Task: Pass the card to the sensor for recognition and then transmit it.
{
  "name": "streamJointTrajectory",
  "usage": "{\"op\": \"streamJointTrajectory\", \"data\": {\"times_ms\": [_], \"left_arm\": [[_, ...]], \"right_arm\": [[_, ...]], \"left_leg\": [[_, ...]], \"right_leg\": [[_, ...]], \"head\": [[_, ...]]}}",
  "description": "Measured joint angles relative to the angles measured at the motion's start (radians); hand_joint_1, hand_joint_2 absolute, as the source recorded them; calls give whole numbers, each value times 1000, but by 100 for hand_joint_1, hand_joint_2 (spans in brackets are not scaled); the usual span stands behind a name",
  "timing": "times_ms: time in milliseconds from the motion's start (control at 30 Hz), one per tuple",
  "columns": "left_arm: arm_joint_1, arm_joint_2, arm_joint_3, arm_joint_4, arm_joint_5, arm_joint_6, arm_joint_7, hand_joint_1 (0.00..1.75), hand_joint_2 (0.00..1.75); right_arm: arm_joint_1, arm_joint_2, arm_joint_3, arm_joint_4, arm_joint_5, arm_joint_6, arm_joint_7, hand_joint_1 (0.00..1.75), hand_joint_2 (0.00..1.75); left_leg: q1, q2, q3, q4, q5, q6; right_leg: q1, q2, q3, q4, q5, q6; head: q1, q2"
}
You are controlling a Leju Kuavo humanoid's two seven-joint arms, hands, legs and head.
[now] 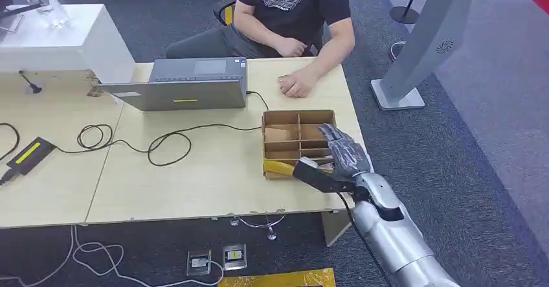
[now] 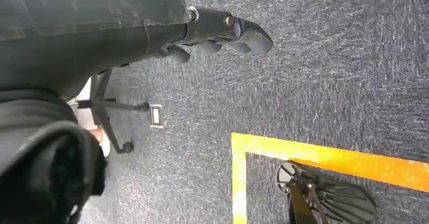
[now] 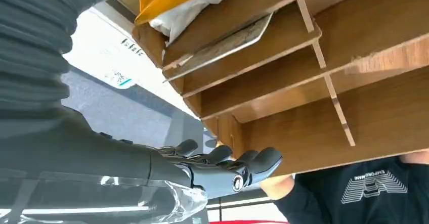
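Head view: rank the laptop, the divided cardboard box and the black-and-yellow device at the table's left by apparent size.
1. laptop
2. divided cardboard box
3. black-and-yellow device

All lie at differing distances on the table, so this is apparent size only.

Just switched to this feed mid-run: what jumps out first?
The right robot hand, fingers apart and holding nothing, hovers over the right side of the divided cardboard box near the table's right edge. A seated person's hand rests on the table just beyond it, beside the grey laptop.
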Motion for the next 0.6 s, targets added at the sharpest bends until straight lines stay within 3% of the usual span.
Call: {"op": "streamJointTrajectory", "data": {"times_ms": [300, 333, 367, 600], "left_arm": [[0, 1, 0, 0, 1, 1, 4, 0, 0], [0, 1, 0, 0, 1, 1, 4, 0, 0], [0, 2, 0, 0, 1, 1, 4, 0, 0], [0, 3, 0, 0, 2, 2, 4, 0, 0]], "right_arm": [[-9, -6, 0, 7, -8, 0, 16, 0, 175], [-10, -10, 0, 7, -8, 0, 16, 152, 175], [-12, -11, 0, 7, -8, -1, 16, 175, 175], [-16, -18, 0, 8, -24, -7, -7, 175, 175]], "left_leg": [[0, 0, 0, 0, 0, 0], [0, 0, 0, 0, 0, 0], [0, 0, 0, 0, 0, 0], [0, 0, 0, 0, 0, 0]], "right_leg": [[0, 0, 0, 0, 0, 0], [0, 0, 0, 0, 0, 0], [0, 0, 0, 0, 0, 0], [0, 0, 0, 0, 0, 0]], "head": [[0, 0], [0, 0], [0, 0], [0, 0]]}}
